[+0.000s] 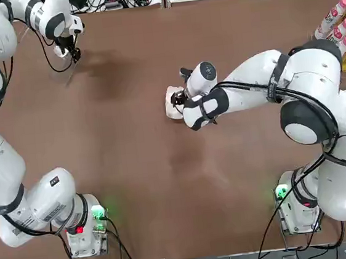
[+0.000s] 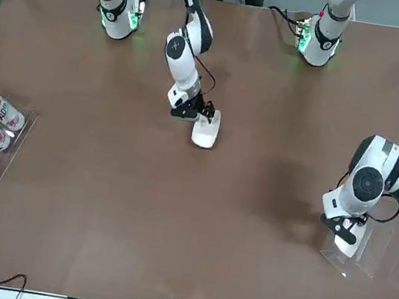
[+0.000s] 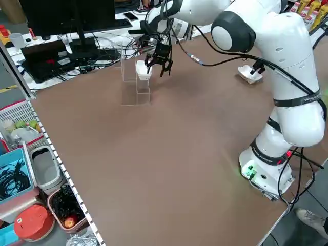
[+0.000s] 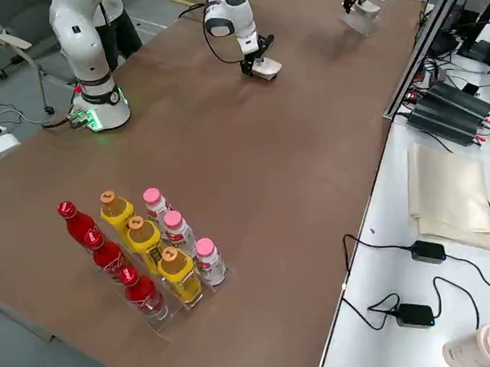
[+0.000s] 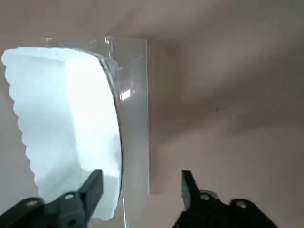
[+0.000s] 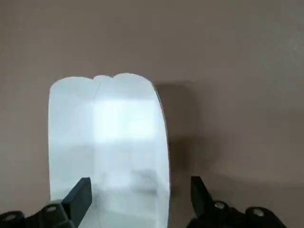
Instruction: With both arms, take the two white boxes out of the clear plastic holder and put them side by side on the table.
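Observation:
One white box (image 5: 66, 118) stands in the clear plastic holder (image 5: 135, 95) at the table's far left corner. My left gripper (image 1: 73, 52) hovers right at it, open; its fingers (image 5: 92, 187) straddle a clear divider, with the box mostly to one side. From the left side, this box (image 3: 143, 69) sits at the top of the holder (image 3: 136, 87). The other white box (image 1: 171, 102) lies flat on the table (image 1: 140, 170) near the middle. My right gripper (image 1: 179, 98) is just above it, open, with one finger (image 6: 80, 194) over the box (image 6: 109, 137).
A clear rack of pink-capped, yellow and red bottles (image 4: 151, 251) stands at the table's right edge (image 1: 338, 25). Cables and a monitor (image 3: 72, 20) lie beyond the far edge near the holder. Baskets (image 3: 31, 169) sit off the left side.

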You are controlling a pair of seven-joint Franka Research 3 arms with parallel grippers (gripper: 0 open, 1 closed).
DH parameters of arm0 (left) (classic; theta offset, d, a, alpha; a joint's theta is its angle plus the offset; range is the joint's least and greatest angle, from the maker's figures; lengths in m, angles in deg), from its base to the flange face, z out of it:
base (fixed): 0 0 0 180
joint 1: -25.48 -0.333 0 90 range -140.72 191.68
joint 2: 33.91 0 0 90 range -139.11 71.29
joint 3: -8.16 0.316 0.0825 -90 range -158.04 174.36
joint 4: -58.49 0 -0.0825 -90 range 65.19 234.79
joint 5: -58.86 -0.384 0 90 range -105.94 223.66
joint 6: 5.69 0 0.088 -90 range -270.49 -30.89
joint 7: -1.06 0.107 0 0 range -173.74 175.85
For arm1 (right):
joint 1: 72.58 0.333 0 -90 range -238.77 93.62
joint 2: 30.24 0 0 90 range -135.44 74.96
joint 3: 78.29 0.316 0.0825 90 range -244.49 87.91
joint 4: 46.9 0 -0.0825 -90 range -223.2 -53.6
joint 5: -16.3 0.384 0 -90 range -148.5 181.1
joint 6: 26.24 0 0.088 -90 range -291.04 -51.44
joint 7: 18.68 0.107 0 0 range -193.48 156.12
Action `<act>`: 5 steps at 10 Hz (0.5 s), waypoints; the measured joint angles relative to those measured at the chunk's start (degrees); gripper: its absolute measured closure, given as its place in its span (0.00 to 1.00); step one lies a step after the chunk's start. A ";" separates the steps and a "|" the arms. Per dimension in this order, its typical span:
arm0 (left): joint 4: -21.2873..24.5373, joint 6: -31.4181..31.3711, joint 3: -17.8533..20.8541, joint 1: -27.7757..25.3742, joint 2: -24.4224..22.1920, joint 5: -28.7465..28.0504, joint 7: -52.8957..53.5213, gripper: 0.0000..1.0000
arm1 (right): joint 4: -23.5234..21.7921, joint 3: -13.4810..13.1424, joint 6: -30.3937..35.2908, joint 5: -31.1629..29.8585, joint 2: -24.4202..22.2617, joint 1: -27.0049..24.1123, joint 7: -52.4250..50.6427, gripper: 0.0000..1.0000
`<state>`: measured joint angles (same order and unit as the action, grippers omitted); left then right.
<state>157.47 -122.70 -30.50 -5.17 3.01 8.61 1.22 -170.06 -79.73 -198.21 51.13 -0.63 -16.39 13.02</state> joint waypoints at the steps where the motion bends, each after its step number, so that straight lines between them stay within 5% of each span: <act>1: -0.05 0.01 0.04 -0.20 0.00 -0.05 1.37 0.52 | 0.10 -0.20 0.00 0.01 0.22 0.01 0.10 0.13; 4: -0.63 -0.05 -0.01 -2.38 0.00 -0.09 5.73 0.96 | 0.36 -0.77 0.00 0.01 0.52 0.01 0.27 0.37; 5: -0.92 -0.07 -0.07 -2.46 0.00 -0.09 6.20 0.98 | 0.36 -0.78 0.00 0.01 0.62 0.01 0.29 0.44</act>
<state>156.55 -122.77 -30.57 -7.64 3.01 8.52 7.41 -169.71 -80.51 -198.21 51.14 -0.01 -16.37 13.30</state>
